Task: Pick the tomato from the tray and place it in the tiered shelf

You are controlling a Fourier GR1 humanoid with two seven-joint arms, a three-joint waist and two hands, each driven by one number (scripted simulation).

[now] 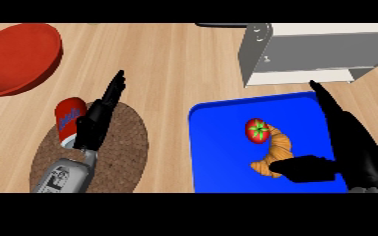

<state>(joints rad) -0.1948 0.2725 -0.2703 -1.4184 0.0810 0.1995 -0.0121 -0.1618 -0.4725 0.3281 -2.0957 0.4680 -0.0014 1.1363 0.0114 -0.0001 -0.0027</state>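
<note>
My landmark is the blue tray [214, 145]. It lies flat on the wooden counter [177, 65], toward my right side.

The tomato [257, 130] sits on the tray, close to the middle. It is red with a green star on top. A brown croissant [278, 152] lies on the tray too. Its top tip touches the tomato, and it curves down toward me.

My right hand [347, 145] is over the right part of the tray. My fingers are straight and point away from me, along the tray's right edge. My thumb [299, 167] sticks out to the side and lies over the near end of the croissant. My hand is open. It holds nothing. It does not touch the tomato, which is just beside it on the left.

The tiered shelf [310, 55] is past the far edge of the tray. It is grey and white, and it stands close to the tray's far right corner.

My left hand [100, 117] is well to the left of the tray. It is open as well, with straight fingers that point away from me. It is over a round woven mat [125, 150]. A red can [69, 117] lies on the mat, next to my left hand, on the side away from the tray.

A big red plate [26, 55] is far off to the left of the tray, at the far corner of the counter.
</note>
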